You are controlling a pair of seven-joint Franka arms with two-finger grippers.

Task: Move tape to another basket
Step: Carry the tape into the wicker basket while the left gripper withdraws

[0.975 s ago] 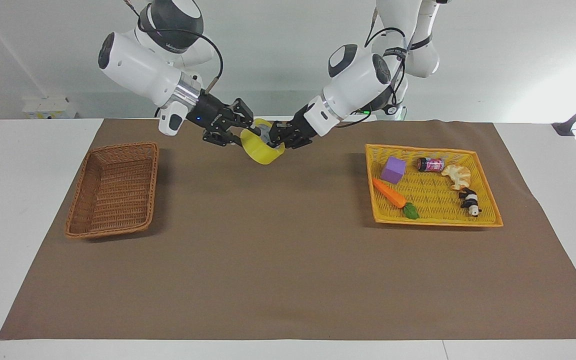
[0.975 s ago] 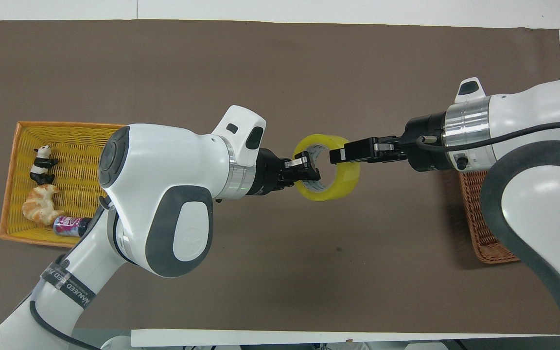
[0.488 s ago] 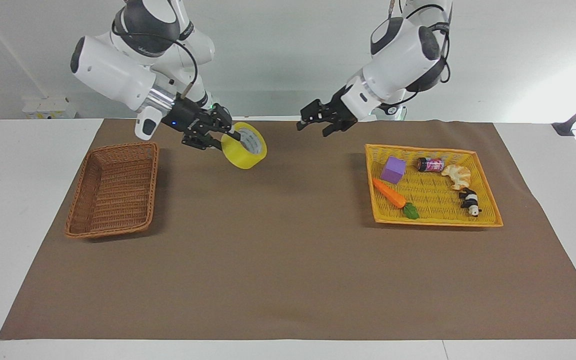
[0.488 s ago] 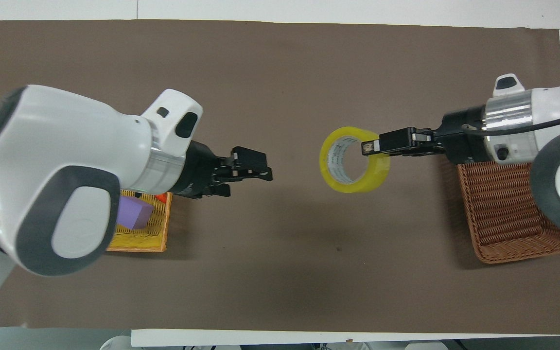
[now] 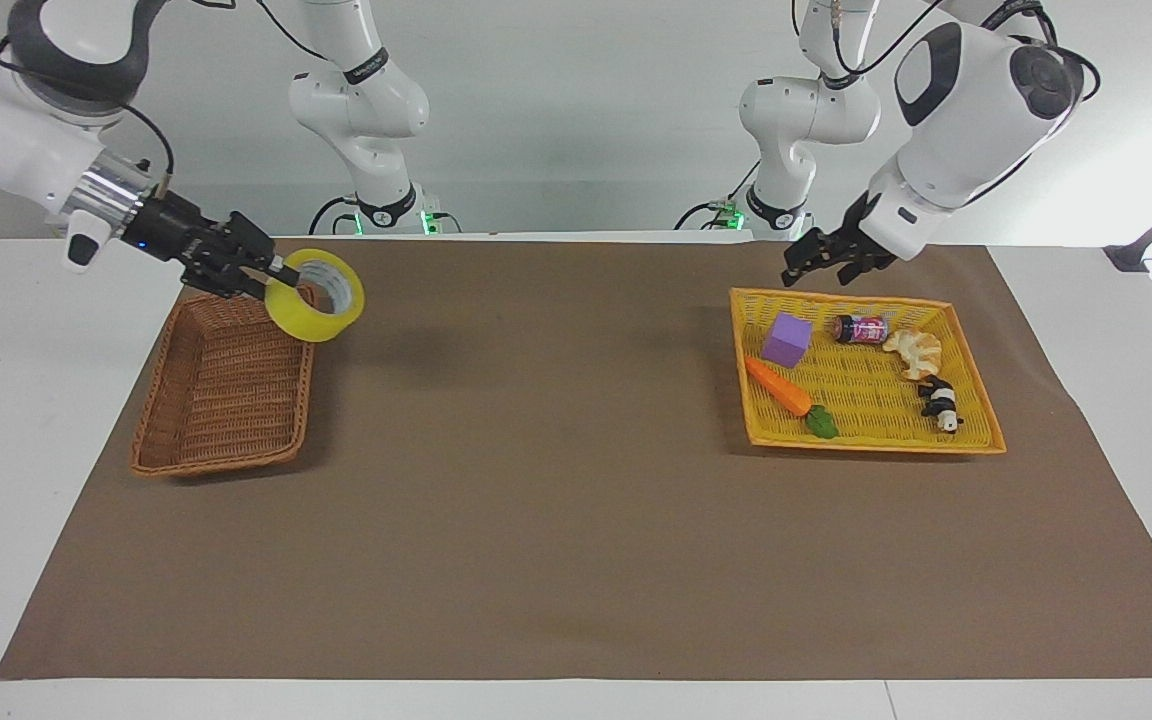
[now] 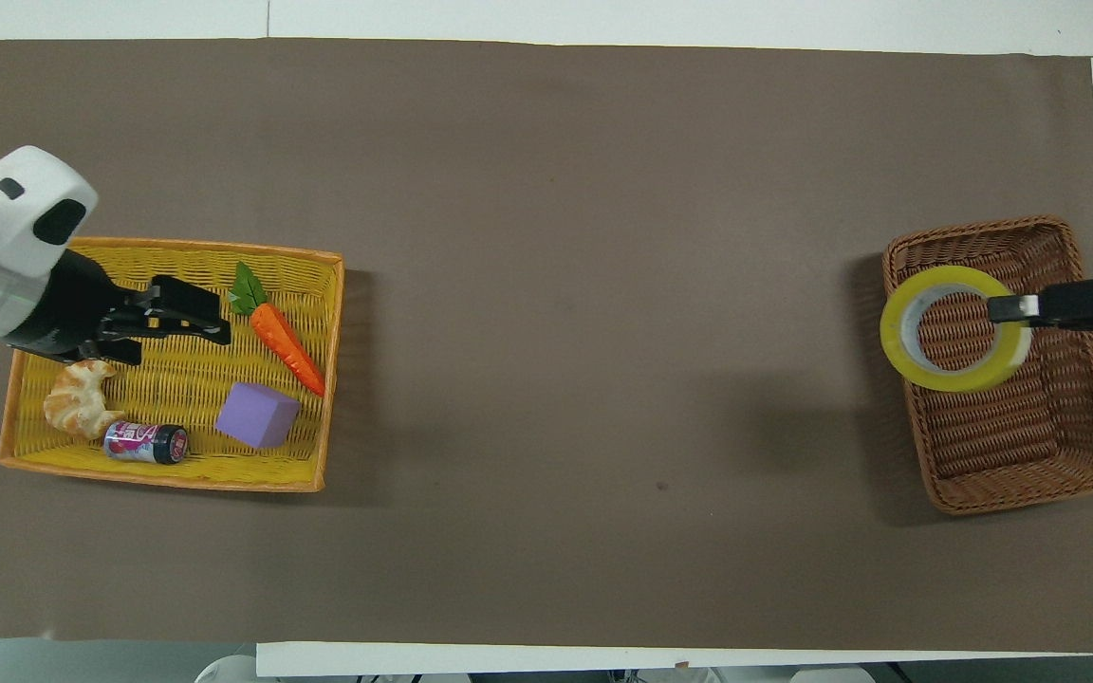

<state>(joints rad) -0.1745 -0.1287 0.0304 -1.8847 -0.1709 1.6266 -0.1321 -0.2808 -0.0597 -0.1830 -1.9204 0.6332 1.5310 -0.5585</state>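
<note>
Overhead view shows the translucent yellow roll of packing tape (image 6: 953,328) hanging over the rectangular brown woven wicker basket (image 6: 1011,446), above the half of that basket farther from the robots, gripped through its wall by the right gripper (image 6: 1002,307). The carry looks nearly done; next comes lowering the roll into the basket and releasing it. Nothing lies in the basket yet. Well apart from it, the left gripper (image 5: 816,262), its fingers spread and holding nothing, hovers over a flat yellow woven tray (image 5: 976,437) that holds a purple block (image 5: 787,339), carrot (image 5: 779,387), croissant (image 5: 914,350), small can (image 5: 861,328) and panda figure (image 5: 939,402).
</note>
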